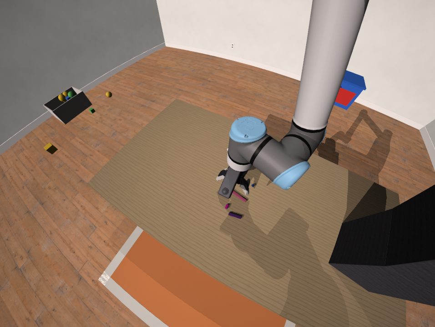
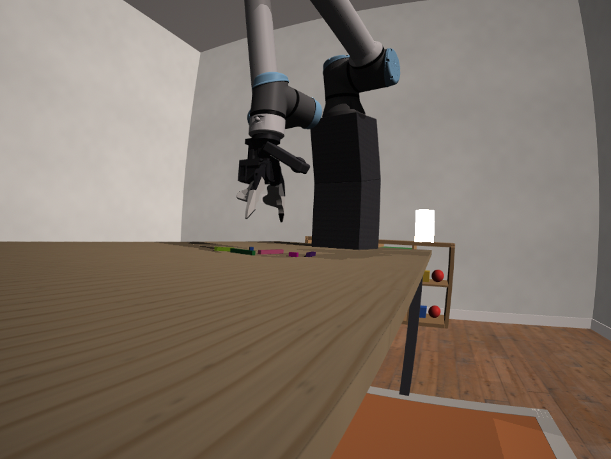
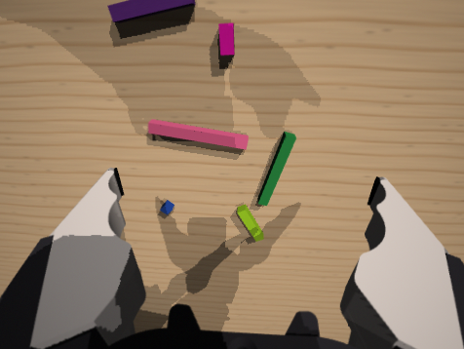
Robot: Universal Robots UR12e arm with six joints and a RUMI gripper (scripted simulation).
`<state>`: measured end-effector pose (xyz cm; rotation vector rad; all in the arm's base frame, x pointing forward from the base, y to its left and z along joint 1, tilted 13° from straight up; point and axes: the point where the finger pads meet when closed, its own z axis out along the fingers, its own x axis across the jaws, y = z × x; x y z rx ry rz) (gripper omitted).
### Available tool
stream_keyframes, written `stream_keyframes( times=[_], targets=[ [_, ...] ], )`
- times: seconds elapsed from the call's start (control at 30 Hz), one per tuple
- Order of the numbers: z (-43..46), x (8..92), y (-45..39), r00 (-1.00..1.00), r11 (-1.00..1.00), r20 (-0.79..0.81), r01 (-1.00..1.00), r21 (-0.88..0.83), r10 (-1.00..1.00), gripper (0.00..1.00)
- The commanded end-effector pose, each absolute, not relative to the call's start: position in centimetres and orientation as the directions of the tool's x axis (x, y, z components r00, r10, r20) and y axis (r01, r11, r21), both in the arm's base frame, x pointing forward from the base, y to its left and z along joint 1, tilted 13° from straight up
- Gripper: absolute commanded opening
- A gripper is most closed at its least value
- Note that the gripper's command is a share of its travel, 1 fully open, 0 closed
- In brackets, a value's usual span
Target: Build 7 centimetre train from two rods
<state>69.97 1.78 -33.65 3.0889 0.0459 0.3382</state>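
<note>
Fingers parted wide, the gripper (image 1: 232, 186) (image 2: 264, 218) (image 3: 244, 174) hung above the worktop (image 1: 158, 158) (image 2: 197, 346) (image 3: 341, 49) with nothing between them, an opening that probably left room to choose a rod and turn to its sides. No train was made. Two pairs could have made seven: the lime rod (image 2: 222, 248) (image 3: 250, 222) with the magenta rod (image 1: 227, 206) (image 2: 293, 254) (image 3: 226, 39), or the blue rod (image 1: 253, 184) (image 2: 251, 248) (image 3: 167, 208) with the purple rod (image 1: 235, 215) (image 2: 310, 254) (image 3: 153, 9). Which was intended, I could not tell.

All lay flat, well in from the corners. Purple lay closest to the edge beside the orange mat (image 1: 196, 281) (image 2: 444, 429), magenta next; lime and blue were farther in from that edge. Lime's end sat just beside the green rod (image 2: 241, 251) (image 3: 277, 169), so a careless finger could have nudged green. Between the candidates lay the pink rod (image 1: 240, 196) (image 2: 270, 252) (image 3: 195, 134), good reason to lift a rod over rather than push it. Building toward the mat-side edge would likely have kept pink and green clear of the train. Farther out, the black pedestal (image 1: 369, 239) (image 2: 340, 197) stood well apart from the rods.
</note>
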Motion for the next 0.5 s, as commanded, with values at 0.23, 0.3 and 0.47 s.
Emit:
stream_keyframes(
  times=[0.23,0.3,0.47],
  targets=[
    [-33.59,70.01,1.74,0.975,-0.999,0.216,0.036,0.039,0.043,1.0],
    [-33.59,70.01,1.65,0.974,-0.997,0.215,0.056,0.044,0.064,1.0],
    [-33.58,70.02,1.39,0.969,-0.992,0.212,0.114,0.056,0.123,1.0]
  ],
)
